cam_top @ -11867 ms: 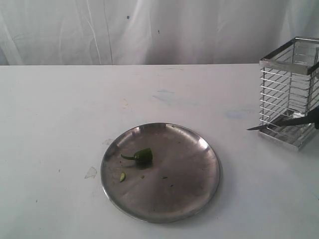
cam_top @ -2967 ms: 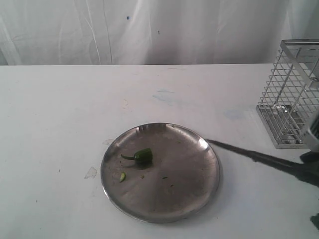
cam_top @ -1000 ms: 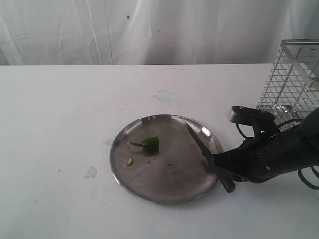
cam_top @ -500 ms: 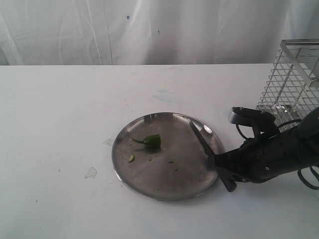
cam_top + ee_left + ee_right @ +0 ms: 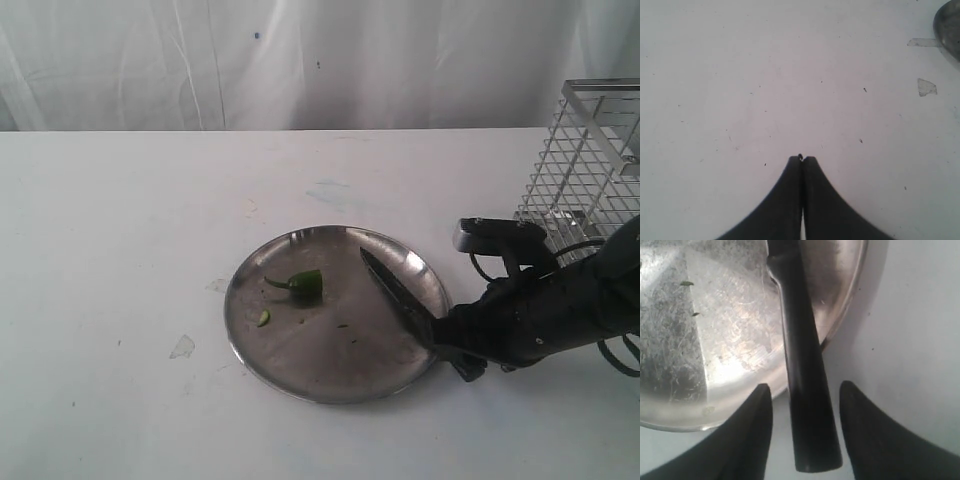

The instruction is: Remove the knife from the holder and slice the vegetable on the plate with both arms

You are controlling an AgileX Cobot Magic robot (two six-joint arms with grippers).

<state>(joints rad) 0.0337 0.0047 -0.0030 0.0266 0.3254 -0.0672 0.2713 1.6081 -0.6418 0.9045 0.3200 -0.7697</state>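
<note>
The steel plate (image 5: 320,360) lies mid-table with the dark green vegetable (image 5: 305,285) on its left half. Across the plate's right side lies the knife (image 5: 395,290); its dark blade points toward the far rim and its black handle (image 5: 802,365) sticks out over the near right rim. My right gripper (image 5: 452,352) (image 5: 804,386) straddles the handle end, open, with a gap on each side. The left gripper (image 5: 802,158) is shut on nothing over bare table, and the exterior view does not show it. At the far right stands the wire holder (image 5: 585,170).
A tiny green slice (image 5: 263,318) lies on the plate near the vegetable. A scrap of clear tape (image 5: 182,347) (image 5: 927,87) sits on the table left of the plate. The plate's rim (image 5: 947,20) shows at the corner of the left wrist view. A white curtain backs the table.
The knife came out of the holder and onto the plate. In the last second its blade swung left toward the vegetable, and the plate stayed put.
</note>
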